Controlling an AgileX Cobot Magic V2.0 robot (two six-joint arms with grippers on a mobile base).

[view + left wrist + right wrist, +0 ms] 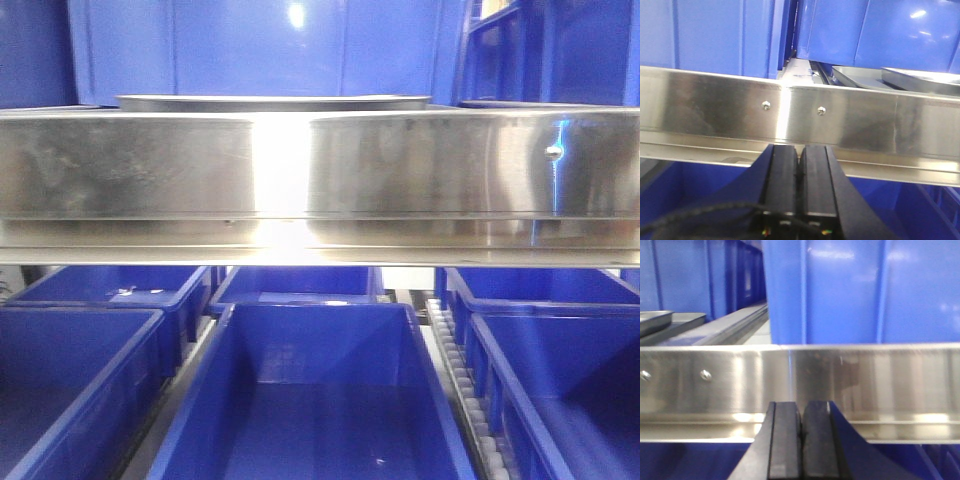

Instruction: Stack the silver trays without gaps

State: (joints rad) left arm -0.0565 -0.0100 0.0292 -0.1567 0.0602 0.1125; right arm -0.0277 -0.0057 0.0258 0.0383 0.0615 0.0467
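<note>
Silver trays [272, 102] lie flat on upper shelf behind steel rail [320, 180], long axis parallel to rail, blue bins [310, 400] below; left gripper [800, 155] and right gripper [801, 410] face rail, jaws pressed together, holding nothing

The silver trays [905, 80] are shallow, grey steel with thin flat rims. They lie flat on the upper shelf, one resting offset inside the other.
</note>
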